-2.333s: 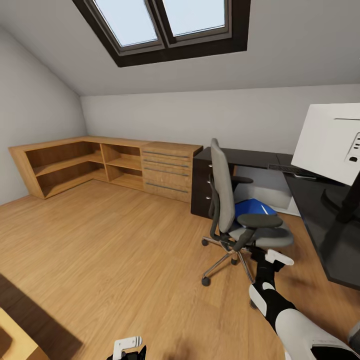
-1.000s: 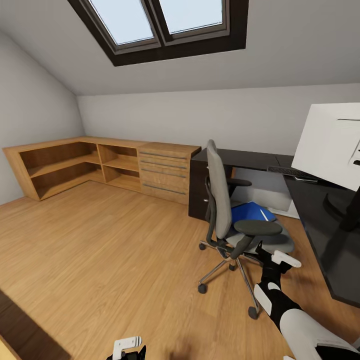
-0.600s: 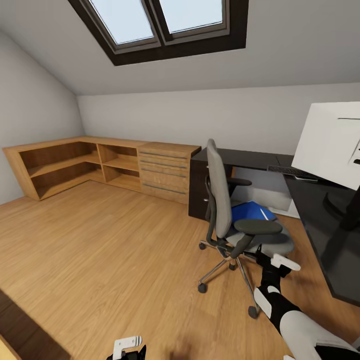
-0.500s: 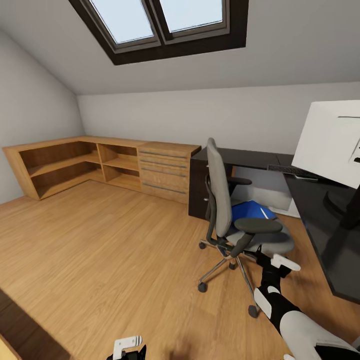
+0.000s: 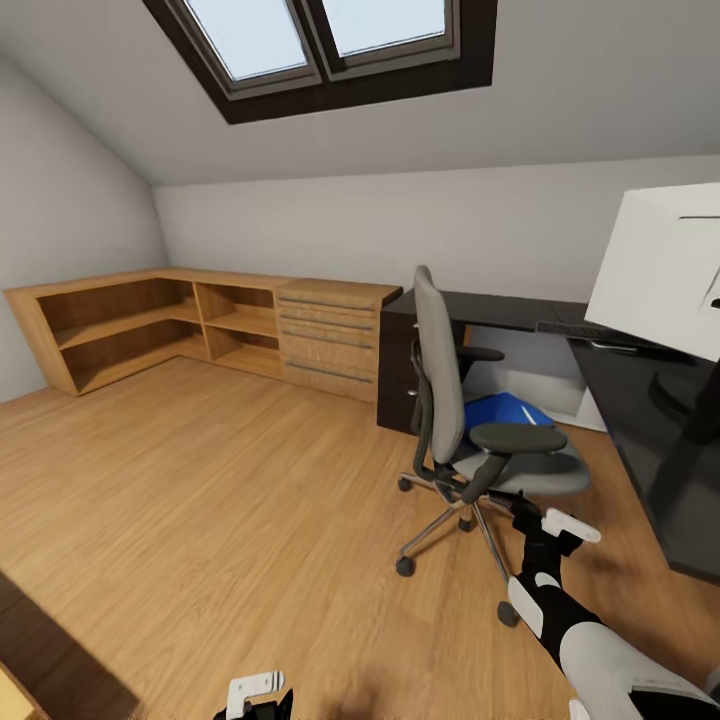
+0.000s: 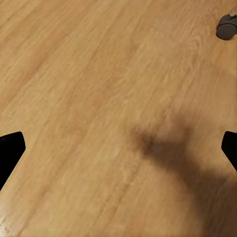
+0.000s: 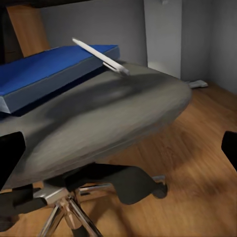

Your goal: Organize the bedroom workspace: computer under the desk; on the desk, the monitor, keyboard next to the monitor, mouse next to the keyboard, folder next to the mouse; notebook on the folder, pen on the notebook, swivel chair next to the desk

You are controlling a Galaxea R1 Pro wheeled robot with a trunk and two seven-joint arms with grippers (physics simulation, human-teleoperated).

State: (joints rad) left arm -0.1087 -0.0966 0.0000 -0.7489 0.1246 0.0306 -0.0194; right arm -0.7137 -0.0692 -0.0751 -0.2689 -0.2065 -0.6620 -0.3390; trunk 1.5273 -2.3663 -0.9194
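The grey swivel chair (image 5: 445,385) stands on the wood floor, turned side-on, a little out from the black desk (image 5: 640,430). On its seat (image 7: 113,113) lies the blue folder (image 5: 505,410) (image 7: 49,69). The silvery pen (image 7: 98,55) rests across the folder's edge. The monitor (image 5: 665,280) stands on the desk with its white back towards me, and the keyboard (image 5: 585,333) lies behind it. My right gripper (image 5: 545,520) (image 7: 118,153) is open, low beside the seat's front. My left gripper (image 5: 255,695) (image 6: 118,150) hangs open over bare floor. Mouse and notebook are out of view.
A light wooden dresser with shelves (image 5: 200,325) runs along the far wall, left of the desk's drawer unit (image 5: 400,365). A pale grey upright box (image 7: 163,34) under the desk may be the computer. A chair castor (image 6: 227,29) shows near my left gripper.
The whole head view has shifted a little, so the camera moved. Both grippers hold the same pose, and the chair, folder and pen lie as before.
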